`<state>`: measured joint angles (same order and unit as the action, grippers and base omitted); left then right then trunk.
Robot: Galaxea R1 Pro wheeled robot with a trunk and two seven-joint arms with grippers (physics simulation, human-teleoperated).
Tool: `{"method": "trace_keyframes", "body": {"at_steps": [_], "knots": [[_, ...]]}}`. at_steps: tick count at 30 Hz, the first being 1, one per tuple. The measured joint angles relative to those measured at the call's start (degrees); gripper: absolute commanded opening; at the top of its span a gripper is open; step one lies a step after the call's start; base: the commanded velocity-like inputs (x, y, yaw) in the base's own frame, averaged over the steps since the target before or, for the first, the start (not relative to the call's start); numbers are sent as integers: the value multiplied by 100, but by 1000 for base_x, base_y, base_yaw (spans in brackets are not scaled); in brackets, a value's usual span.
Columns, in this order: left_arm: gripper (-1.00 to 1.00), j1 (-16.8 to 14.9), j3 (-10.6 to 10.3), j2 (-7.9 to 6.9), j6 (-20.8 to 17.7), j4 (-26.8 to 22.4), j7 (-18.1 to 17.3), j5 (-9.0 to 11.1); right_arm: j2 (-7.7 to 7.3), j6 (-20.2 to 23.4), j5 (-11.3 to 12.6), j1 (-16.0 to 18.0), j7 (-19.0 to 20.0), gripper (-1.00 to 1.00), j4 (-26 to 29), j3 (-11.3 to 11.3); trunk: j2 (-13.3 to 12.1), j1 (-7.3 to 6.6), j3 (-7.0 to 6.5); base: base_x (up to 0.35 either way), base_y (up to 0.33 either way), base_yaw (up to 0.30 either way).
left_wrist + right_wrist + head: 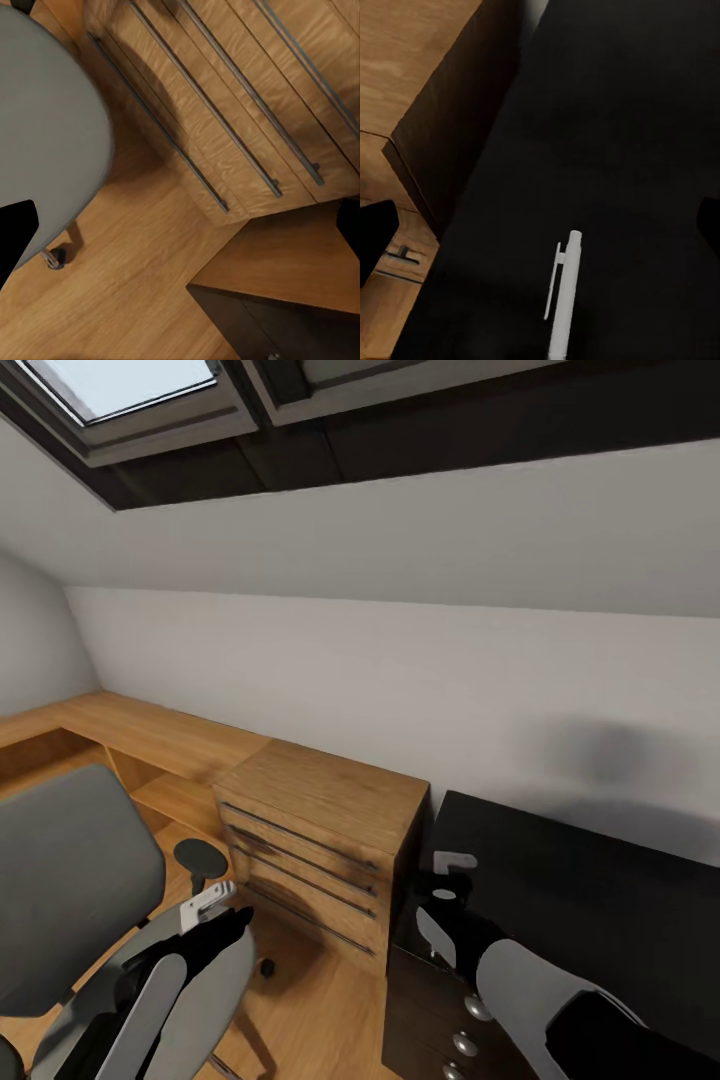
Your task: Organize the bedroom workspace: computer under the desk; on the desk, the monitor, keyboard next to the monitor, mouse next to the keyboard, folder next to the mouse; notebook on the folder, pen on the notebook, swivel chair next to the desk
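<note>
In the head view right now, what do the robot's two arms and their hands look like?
Both arms have light grey, smooth, rounded shells joined by black segments. The left arm narrows to a black wrist, and the left hand has pale silvery-white parts at its tip. The right arm ends in the right hand, black with white-grey pieces. No cables or markings are visible.

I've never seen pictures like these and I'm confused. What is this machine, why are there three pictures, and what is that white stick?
It's a robot with two arms, shown in a computer-made room. The big picture comes from a camera on its head. There you see a grey swivel chair, a light-wood drawer chest and a black desk. The other two pictures come from cameras near each arm's tool. The left one looks down at the chair, the chest and the wooden floor. The right one looks down at the desk, where a white pen lies. I can't tell if either tool is open, and I see nothing held.
</note>
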<state>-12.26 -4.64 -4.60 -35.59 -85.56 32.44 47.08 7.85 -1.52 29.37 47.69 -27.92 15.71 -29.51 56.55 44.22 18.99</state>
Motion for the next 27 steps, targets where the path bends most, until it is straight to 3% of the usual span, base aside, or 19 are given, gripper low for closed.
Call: {"method": "trace_keyframes", "body": {"at_steps": [1,6,7,10,19,27], "knots": [[100,0,0,0,1,-4,1,-1,10,414,161,84,-6,100,1,26,0,0,0,0,0,0],[100,0,4,-5,0,-5,7,-2,15,1092,251,143,-16,100,46,53,0,0,0,0,0,0],[100,0,11,-7,0,-6,8,-2,7,1426,348,200,-22,100,102,134,0,0,0,0,0,0],[100,0,16,-8,0,-6,10,-2,2,1675,485,266,-16,100,156,253,0,0,0,0,0,0],[100,-2,21,-9,0,-6,13,-2,25,1088,506,253,-23,100,133,236,0,0,0,0,0,0],[100,-3,26,-13,0,-6,22,-11,11,1043,521,237,-23,100,125,247,0,0,0,0,0,0]]}}
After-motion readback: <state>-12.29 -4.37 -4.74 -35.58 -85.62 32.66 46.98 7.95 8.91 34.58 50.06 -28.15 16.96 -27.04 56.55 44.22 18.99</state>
